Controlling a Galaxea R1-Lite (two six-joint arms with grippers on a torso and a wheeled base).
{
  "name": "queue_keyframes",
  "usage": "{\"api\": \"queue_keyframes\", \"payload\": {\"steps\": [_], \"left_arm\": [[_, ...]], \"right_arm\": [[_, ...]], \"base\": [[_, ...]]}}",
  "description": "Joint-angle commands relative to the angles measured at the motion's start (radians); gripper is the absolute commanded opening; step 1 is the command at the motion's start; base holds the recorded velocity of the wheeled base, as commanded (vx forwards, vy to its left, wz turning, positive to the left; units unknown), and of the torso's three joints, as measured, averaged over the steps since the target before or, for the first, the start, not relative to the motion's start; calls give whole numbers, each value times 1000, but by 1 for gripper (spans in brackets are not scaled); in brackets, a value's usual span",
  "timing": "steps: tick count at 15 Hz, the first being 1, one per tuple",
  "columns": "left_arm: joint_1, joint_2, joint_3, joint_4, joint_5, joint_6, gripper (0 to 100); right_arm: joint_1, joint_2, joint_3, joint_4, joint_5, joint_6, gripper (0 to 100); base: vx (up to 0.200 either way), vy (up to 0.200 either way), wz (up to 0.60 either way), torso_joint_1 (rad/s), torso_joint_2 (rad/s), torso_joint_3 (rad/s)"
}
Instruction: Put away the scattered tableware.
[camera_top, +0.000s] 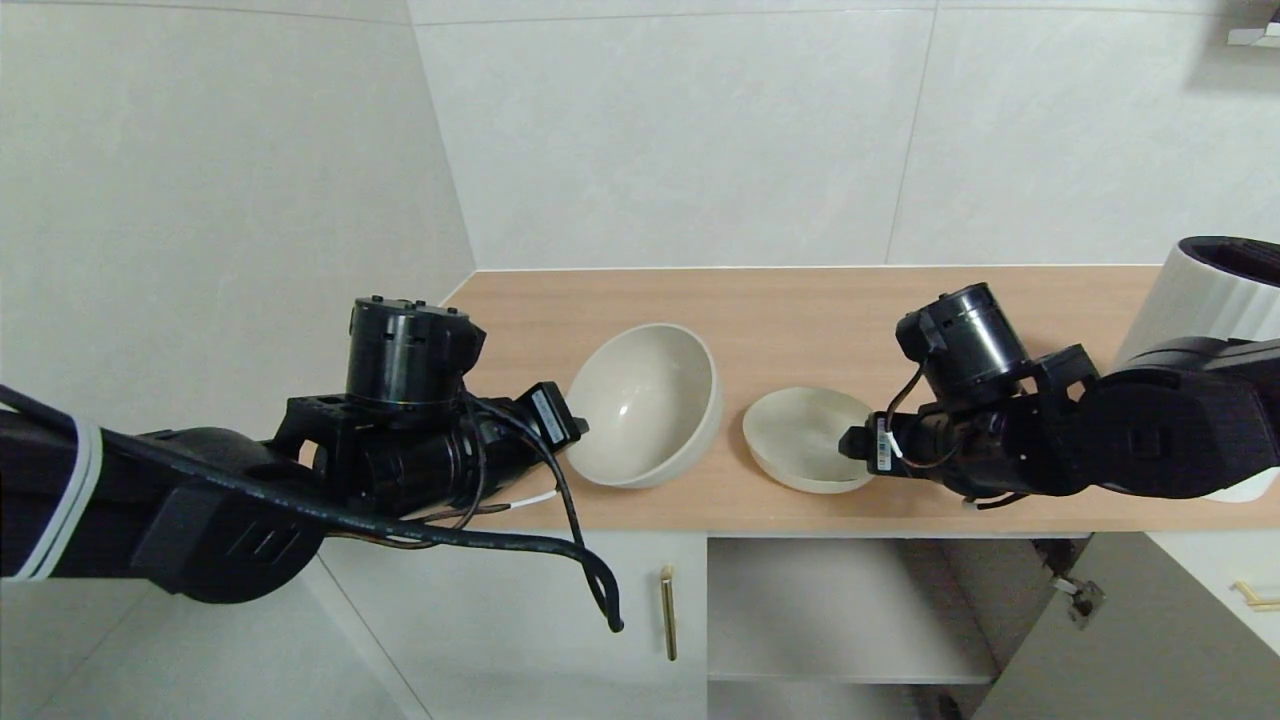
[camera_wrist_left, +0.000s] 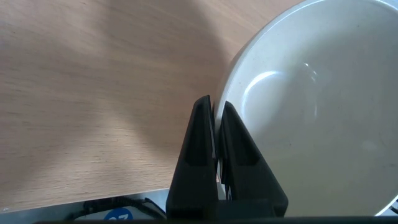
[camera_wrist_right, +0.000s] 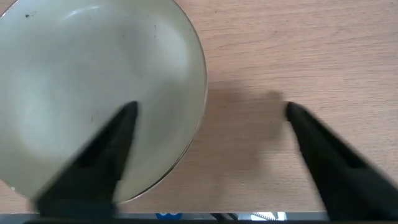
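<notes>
Left gripper (camera_wrist_left: 215, 115) pinches the tilted bowl (camera_top: 645, 400) by its rim at frame centre. Right gripper (camera_wrist_right: 209, 111), spread, straddles the edge of the small dish (camera_top: 805, 435). A white canister (camera_top: 1200, 300) stands far right on the tabletop (camera_top: 800, 300).

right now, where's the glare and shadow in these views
Head view: a small glint inside the large bowl. Left wrist view: a curved highlight in that bowl, a dim band across the countertop. Right wrist view: a soft shadow on the wood beside the small dish.
</notes>
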Motion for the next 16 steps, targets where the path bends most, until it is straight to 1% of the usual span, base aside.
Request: {"api": "queue_keyframes", "payload": {"steps": [1, 10, 11, 12, 14, 15, 16], "left_arm": [[0, -3, -1, -1, 0, 0, 0], [0, -20, 7, 4, -2, 4, 0], [0, -45, 25, 9, -2, 33, 0], [0, -75, 52, 9, 0, 73, 0], [-1, -143, 99, 12, -2, 125, 0], [-1, -212, 137, 27, 0, 171, 0], [-1, -264, 168, 56, 0, 202, 0]], "right_arm": [[1, 0, 0, 0, 0, 0, 0], [1, -19, 0, 0, 1, 3, 0], [3, -40, 6, 3, 4, 3, 0], [3, -71, 11, 11, 8, 5, 0], [4, -134, 46, 22, 12, 2, 0], [6, -194, 72, 45, 31, -1, 0], [6, -241, 78, 88, 51, -1, 0]], "base": [[0, 0, 0, 0, 0, 0], [0, 0, 0, 0, 0, 0], [0, 0, 0, 0, 0, 0], [0, 0, 0, 0, 0, 0], [0, 0, 0, 0, 0, 0], [0, 0, 0, 0, 0, 0], [0, 0, 0, 0, 0, 0]]}}
